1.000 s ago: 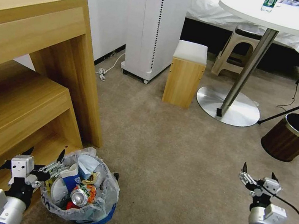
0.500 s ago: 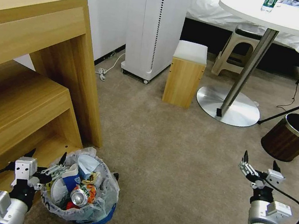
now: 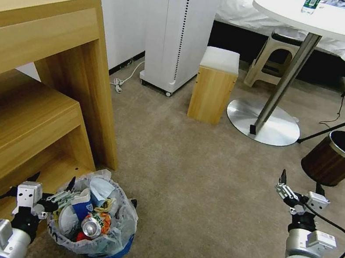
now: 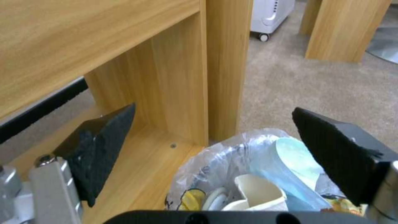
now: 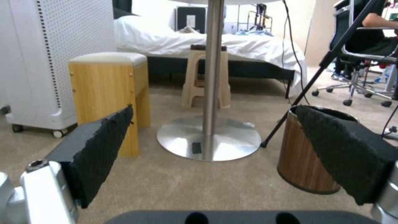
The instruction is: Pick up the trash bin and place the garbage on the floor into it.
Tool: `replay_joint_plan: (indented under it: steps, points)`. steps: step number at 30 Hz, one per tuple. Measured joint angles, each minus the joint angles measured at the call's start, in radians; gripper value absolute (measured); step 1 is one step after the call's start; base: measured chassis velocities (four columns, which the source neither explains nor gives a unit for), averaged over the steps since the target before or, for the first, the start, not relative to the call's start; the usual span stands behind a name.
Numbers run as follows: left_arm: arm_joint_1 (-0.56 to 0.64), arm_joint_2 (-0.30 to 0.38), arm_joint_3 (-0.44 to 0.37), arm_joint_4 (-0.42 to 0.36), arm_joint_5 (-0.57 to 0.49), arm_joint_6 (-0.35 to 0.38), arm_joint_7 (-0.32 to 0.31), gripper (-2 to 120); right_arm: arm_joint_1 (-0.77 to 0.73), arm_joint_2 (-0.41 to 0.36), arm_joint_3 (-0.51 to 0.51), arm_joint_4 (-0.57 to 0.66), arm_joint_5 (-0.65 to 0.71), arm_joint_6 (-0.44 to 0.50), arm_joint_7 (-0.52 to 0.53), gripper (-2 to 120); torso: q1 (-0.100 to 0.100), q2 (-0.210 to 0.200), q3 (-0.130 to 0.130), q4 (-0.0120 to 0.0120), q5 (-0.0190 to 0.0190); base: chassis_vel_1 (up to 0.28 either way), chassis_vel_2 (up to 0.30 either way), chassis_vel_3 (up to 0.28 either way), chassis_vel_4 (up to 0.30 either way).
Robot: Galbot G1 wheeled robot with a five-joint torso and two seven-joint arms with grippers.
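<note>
A: What is the left hand (image 3: 51,181) doing?

B: It is hovering with its fingers spread, gripping nothing, just beside the rim of the trash bin (image 3: 119,231), which is sitting on the floor (image 3: 196,195) close to the wooden shelf unit (image 3: 32,91).

A: And the right hand (image 3: 300,189)?

B: It is hanging spread and empty above bare carpet, well apart from the bin, with the brown wood-grain bin (image 3: 336,158) farther off.

A: How far along is the job looking?

B: Nearly finished, I'd judge. The garbage (image 3: 92,215) is lying piled inside the liner: a can, a cup, wrappers. No loose litter is showing on the visible carpet, so little seems left.
</note>
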State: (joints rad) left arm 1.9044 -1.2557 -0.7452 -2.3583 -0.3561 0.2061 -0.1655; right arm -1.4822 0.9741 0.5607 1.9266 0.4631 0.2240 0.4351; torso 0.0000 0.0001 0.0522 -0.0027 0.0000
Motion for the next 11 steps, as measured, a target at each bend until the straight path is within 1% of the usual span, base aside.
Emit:
replay_joint_plan:
  steps: [11]
  points:
    - [-0.001,0.0,0.0,-0.002,0.0,0.009,-0.007,100,-0.001,0.001,0.001,0.001,0.0,0.0,-0.001,100,0.0,0.0,0.0,0.0,0.0,0.0,0.0,0.0,0.0]
